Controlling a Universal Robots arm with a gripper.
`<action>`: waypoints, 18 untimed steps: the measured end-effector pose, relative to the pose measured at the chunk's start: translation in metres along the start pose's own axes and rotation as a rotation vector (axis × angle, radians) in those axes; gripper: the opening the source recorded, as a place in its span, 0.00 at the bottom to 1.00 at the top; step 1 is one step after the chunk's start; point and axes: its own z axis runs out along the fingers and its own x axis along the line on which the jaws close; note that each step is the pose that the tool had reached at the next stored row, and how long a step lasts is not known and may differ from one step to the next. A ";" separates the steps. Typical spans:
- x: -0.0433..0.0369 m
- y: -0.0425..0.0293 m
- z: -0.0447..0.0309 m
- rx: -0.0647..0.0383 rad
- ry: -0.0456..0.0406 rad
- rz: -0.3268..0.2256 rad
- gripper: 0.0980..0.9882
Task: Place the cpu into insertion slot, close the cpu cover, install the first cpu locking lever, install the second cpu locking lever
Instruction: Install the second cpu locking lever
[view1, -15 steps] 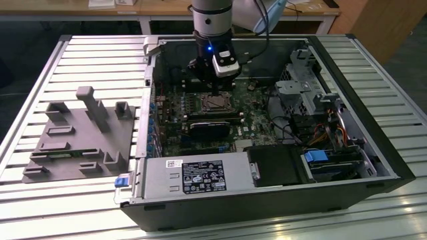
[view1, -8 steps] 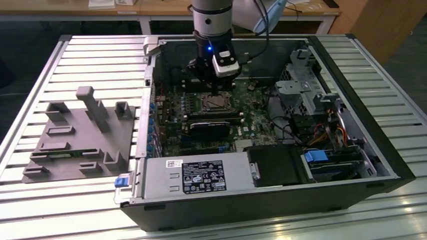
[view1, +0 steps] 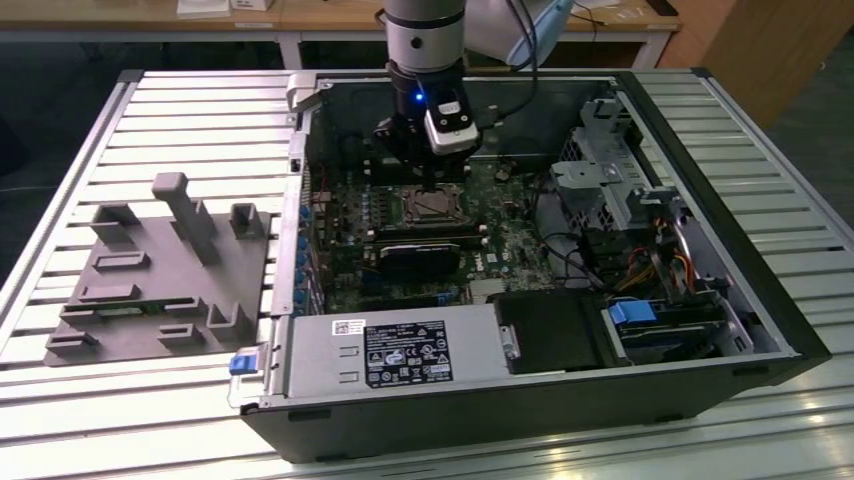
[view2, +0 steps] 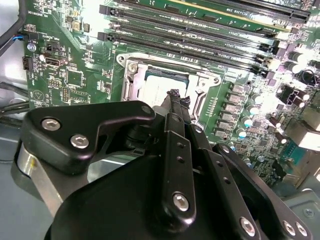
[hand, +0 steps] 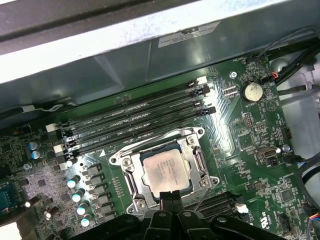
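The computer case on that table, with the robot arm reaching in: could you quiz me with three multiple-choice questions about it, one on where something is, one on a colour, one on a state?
1. Where is the cpu?
A. on the grey fixture
B. in the insertion slot
C. on the power supply

2. What colour is the circuit board?
A. green
B. red
C. white

3. The cpu cover is:
A. missing
B. raised upright
C. down around the chip

Answers:
1 B, the chip sits in the socket.
2 A, the board shows green in both wrist views.
3 C, the metal frame lies flat round the chip, with the end effector at its edge.
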 end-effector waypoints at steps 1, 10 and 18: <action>0.0000 0.0000 0.0000 0.000 0.0006 0.000 0.00; -0.0001 -0.0003 0.0001 0.002 0.0050 0.000 0.00; -0.0036 -0.0103 0.0005 0.002 0.0052 0.000 0.00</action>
